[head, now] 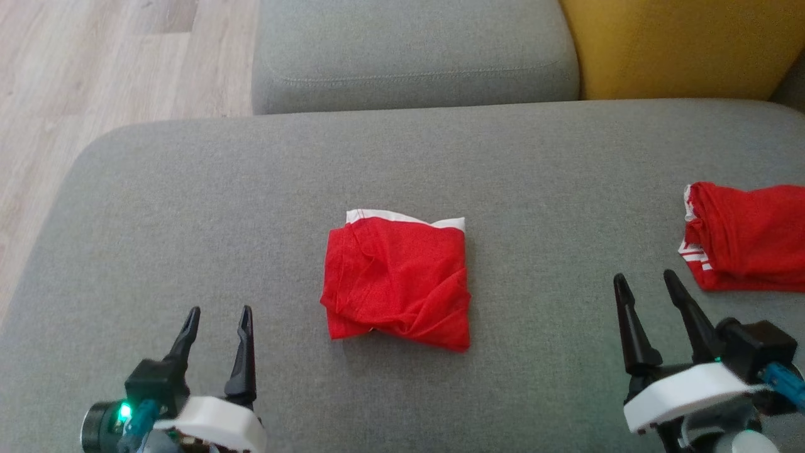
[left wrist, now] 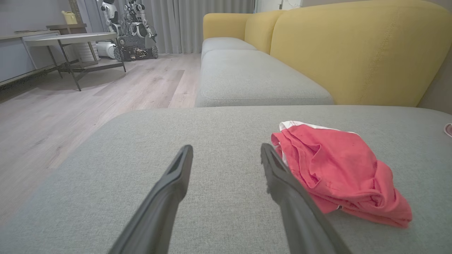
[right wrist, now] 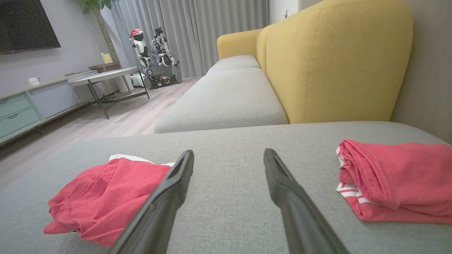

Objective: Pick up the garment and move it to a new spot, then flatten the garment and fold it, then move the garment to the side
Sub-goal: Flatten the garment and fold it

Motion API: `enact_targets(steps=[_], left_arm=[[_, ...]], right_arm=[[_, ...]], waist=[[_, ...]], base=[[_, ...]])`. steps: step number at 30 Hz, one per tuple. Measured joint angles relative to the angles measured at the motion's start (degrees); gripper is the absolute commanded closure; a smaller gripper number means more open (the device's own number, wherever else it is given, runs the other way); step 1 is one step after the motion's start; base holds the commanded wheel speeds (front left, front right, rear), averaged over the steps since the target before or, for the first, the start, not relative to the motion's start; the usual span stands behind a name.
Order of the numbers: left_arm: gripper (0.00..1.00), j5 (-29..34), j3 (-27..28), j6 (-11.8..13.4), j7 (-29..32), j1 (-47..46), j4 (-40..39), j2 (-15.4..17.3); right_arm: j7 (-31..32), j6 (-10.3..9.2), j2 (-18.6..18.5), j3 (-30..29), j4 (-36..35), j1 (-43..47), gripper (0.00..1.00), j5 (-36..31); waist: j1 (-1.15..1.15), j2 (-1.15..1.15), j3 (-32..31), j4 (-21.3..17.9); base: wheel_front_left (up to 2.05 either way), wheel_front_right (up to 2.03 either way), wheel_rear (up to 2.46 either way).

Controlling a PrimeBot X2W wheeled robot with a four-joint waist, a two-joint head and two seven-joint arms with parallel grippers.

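**Both grippers spread and empty, folded red garment between them**

We see the left gripper (head: 220, 309) with its two dark fingers spread wide, nothing between them and nothing touched; the right gripper (head: 644, 275) stands the same, jaws wide apart and empty. Both hang above the grey cushion (head: 188, 207), fingers pointing away from the robot.

The red garment (head: 396, 283) lies in the middle of that cushion as a rough folded square, a white band showing along its far edge and its near edge bunched and wrinkled; it sits between the two grippers, apart from both and somewhat nearer the left one. In the left wrist view one finger crosses in front of the garment's near corner, yet the head view shows a gap of bare cushion between them.

A second red garment (head: 748, 236), folded, with white stripes at its left end, lies on the cushion just beyond the right gripper; the picture's right edge cuts it off, so we cannot tell its full shape. Nothing lies between either gripper and the middle garment.

Beyond the cushion we see a further grey seat (head: 409, 50) and a yellow backrest (head: 679, 44); a wooden floor (head: 94, 75) runs to the left. Far across the room stand a table (left wrist: 70, 37) and another robot (left wrist: 130, 21), too small for us to make out in detail.
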Motion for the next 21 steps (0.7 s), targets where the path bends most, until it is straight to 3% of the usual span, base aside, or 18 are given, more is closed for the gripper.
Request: enact_targets(steps=[21], left_arm=[[0.00,-0.54,-0.05,0.90,0.46,1.87,-0.78,0.86]], right_arm=[[0.66,0.00,0.02,-0.88,-0.75,1.60,0.00,-0.49]], waist=[[0.00,0.00,-0.77,0.30]], base=[[0.00,0.00,0.00]])
